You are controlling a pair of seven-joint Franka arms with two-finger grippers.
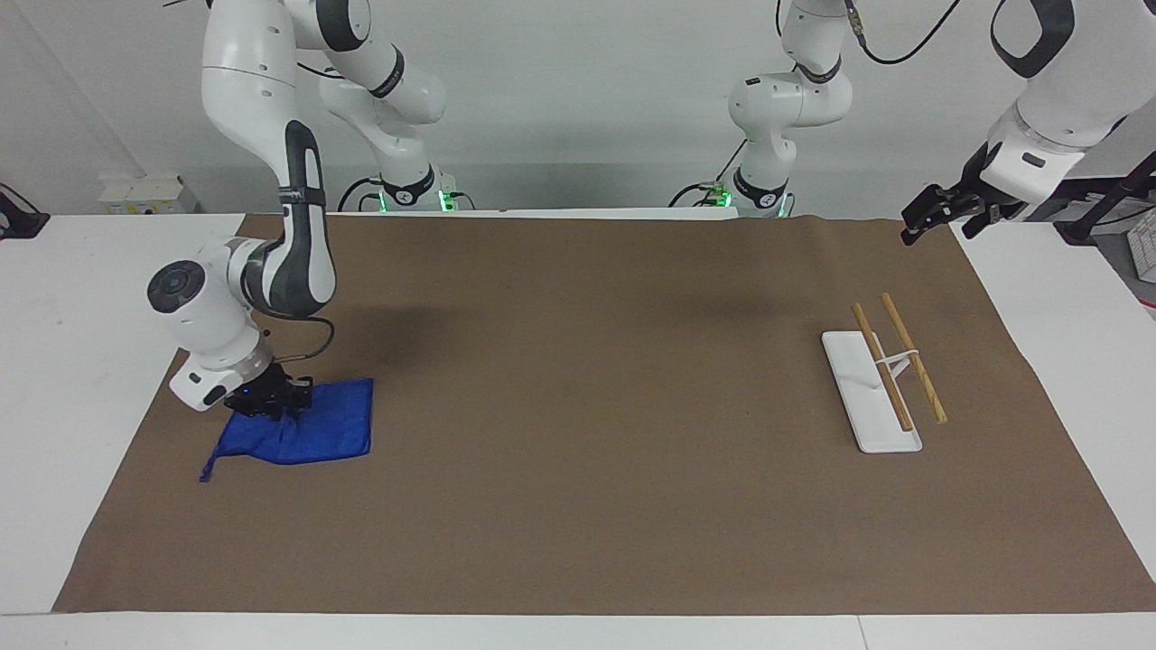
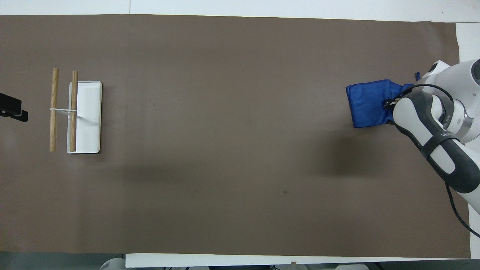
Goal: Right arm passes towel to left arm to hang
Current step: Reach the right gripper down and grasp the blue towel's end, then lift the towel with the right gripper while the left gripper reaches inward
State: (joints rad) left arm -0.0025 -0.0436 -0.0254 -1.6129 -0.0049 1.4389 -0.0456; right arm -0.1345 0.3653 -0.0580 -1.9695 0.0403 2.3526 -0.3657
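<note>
The royal-blue towel (image 1: 312,433) (image 2: 369,105) lies bunched on the brown mat at the right arm's end of the table. My right gripper (image 1: 269,403) (image 2: 387,105) is closing on the towel's edge nearer the robots, so the cloth folds up under it. The towel still touches the mat, with its loop tag corner (image 1: 206,474) trailing. My left gripper (image 1: 930,217) (image 2: 13,108) hangs in the air over the mat's corner at the left arm's end and waits.
A white tray-based rack (image 1: 869,393) (image 2: 85,116) with two wooden rods (image 1: 914,358) (image 2: 54,109) stands at the left arm's end of the mat. White table strips (image 1: 81,298) flank the brown mat (image 1: 596,406).
</note>
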